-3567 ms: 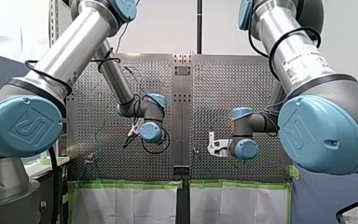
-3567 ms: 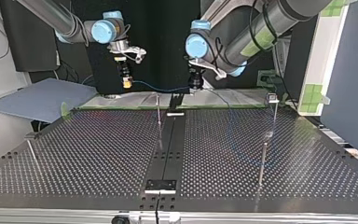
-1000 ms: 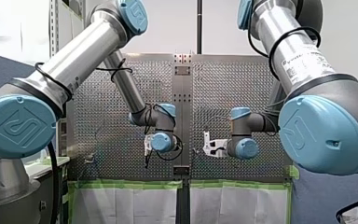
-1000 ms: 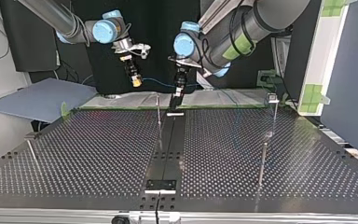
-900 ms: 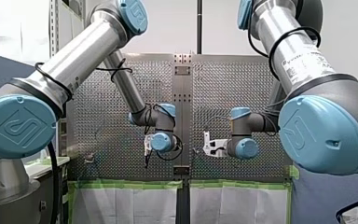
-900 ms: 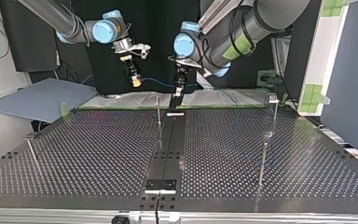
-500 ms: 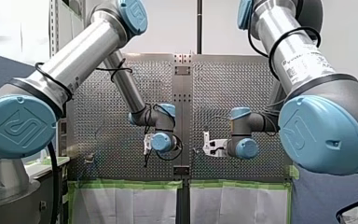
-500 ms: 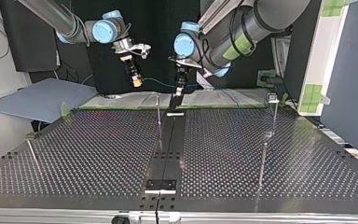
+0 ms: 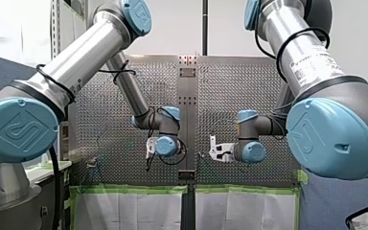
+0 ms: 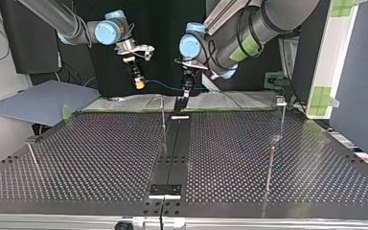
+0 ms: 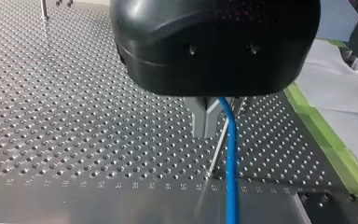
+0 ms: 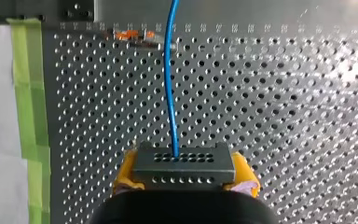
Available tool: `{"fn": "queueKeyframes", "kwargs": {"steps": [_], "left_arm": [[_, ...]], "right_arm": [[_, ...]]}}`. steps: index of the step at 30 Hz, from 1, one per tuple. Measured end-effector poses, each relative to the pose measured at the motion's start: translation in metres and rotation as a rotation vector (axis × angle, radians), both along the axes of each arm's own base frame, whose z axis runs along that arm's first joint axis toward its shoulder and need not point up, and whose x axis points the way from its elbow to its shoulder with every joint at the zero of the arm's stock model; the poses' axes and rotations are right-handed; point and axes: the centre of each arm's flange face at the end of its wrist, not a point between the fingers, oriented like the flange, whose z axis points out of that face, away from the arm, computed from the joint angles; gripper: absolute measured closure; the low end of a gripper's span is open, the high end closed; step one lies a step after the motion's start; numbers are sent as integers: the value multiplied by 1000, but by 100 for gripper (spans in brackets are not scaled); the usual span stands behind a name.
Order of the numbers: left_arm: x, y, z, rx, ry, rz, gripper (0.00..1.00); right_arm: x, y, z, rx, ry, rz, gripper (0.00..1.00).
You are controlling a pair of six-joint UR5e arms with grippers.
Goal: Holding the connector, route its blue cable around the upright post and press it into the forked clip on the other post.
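Observation:
In the right wrist view my right gripper (image 12: 184,185) is shut, its yellow pads (image 12: 127,173) clamped on a dark grey connector (image 12: 182,163). The blue cable (image 12: 169,84) runs out ahead of it, past an orange-marked clip (image 12: 133,34). In the left wrist view my left gripper (image 11: 214,130) has its metal fingers (image 11: 201,119) shut on the blue cable (image 11: 231,163), beside a thin upright post (image 11: 216,151). In the top view the cable (image 10: 165,87) spans between my right gripper (image 10: 139,86) and my left gripper (image 10: 184,101), above the far edge of the table.
On the perforated table (image 10: 100,158) stand thin posts: one near the middle (image 10: 163,115), one with a clip head at the top view's right (image 10: 281,108), a longer one nearer the camera (image 10: 269,167), and one at the left (image 10: 32,157). Green tape (image 12: 28,93) lines the table edge.
Over the last second my left gripper has only edged slightly along the cable. Since the earliest frames my left arm swung toward the table's middle and my right gripper tilted toward it.

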Motion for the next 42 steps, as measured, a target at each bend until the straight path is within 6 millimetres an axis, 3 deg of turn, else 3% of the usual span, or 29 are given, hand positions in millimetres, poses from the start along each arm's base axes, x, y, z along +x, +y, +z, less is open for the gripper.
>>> {"fn": "queueKeyframes", "kwargs": {"steps": [32,42], "left_arm": [[-34,-5,-16,-21,-16,-57,99],[-29,-15,-40,-25,3,-78,99]], "right_arm": [[-11,11,-12,13,37,-51,100],[-19,7,-37,17,41,-83,100]]}}
